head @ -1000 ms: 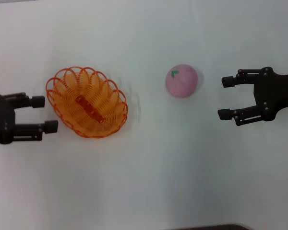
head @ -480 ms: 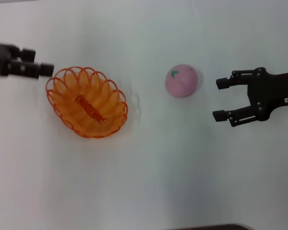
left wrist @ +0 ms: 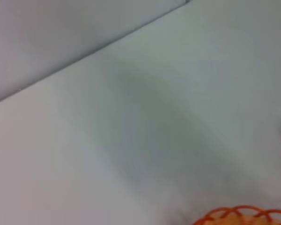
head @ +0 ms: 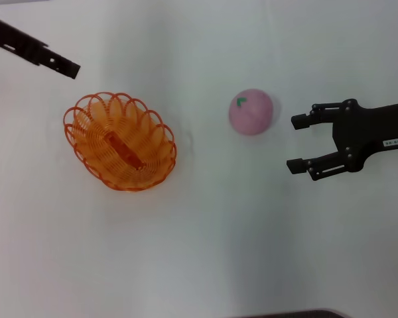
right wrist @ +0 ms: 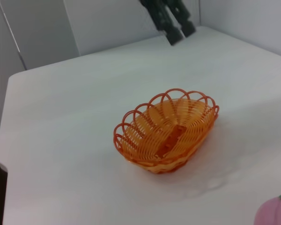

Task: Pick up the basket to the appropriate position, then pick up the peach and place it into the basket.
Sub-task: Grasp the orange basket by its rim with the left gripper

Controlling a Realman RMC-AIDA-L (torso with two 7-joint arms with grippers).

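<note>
The orange basket (head: 119,141) sits upright on the white table at the left. It also shows in the right wrist view (right wrist: 166,133), and its rim shows in the left wrist view (left wrist: 243,215). The pink peach (head: 251,111) with a green leaf mark lies to the right of it, apart; it also shows in the right wrist view (right wrist: 274,213). My left gripper (head: 71,68) hovers above and behind the basket's far-left rim, seen edge-on; in the right wrist view (right wrist: 179,33) its fingers stand apart and empty. My right gripper (head: 295,143) is open and empty, just right of the peach.
The white table (head: 205,238) ends at a dark front edge at the bottom of the head view. In the right wrist view the table's side edge (right wrist: 4,140) and grey walls behind it show.
My left arm has swung from beside the basket's left end up to behind and above it, turning edge-on. My right gripper has crept left toward the peach. Basket and peach have not moved.
</note>
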